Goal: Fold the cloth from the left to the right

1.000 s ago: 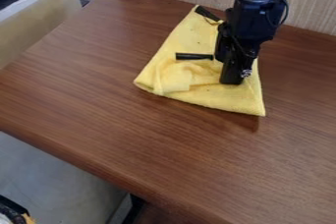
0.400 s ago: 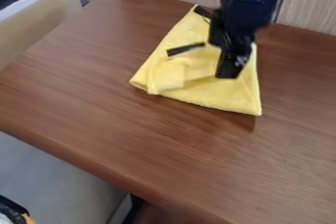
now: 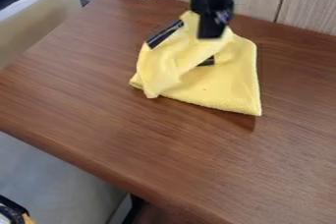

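Black tool [image 3: 209,34] at a bunched yellow cloth [image 3: 223,87] on a desk [image 3: 157,144].
Its opening and grip cannot be told; a shallow pinch could slip, dropping the raised folds crookedly.

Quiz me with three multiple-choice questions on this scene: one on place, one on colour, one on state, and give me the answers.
1. Where is the cloth?
A. On the floor
B. On the table
C. Hung on the wall

2. What colour is the cloth?
A. Yellow
B. Blue
C. Red

3. How does the cloth lie?
A. Fully flat
B. Rolled into a tube
C. Partly bunched up

Answers:
1. B: its lower edge rests on the brown tabletop.
2. A: all its visible fabric is yellow.
3. C: its upper left part rises in loose folds, while the lower right lies flatter.
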Robot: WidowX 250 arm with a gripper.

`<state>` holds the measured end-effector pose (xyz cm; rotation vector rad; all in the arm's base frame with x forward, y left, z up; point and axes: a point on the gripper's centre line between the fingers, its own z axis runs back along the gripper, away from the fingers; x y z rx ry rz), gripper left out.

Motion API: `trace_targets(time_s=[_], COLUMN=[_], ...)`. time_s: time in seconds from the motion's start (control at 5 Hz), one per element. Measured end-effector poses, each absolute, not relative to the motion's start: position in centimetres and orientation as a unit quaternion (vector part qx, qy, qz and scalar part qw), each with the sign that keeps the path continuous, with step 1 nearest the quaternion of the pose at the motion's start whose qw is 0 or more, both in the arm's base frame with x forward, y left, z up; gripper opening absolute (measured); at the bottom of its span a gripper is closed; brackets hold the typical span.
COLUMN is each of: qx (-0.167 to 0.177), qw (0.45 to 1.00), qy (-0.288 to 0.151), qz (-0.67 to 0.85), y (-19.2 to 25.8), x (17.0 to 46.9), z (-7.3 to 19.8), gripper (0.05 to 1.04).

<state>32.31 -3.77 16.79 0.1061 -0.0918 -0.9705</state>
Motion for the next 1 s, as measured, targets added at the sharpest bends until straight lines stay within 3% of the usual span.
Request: trace_targets(time_s=[1.0], qx=[0.054], qw=[0.883], qy=[-0.05], qz=[-0.464], y=[-3.56], x=[32.36], z=[17.13], gripper=[1.0])
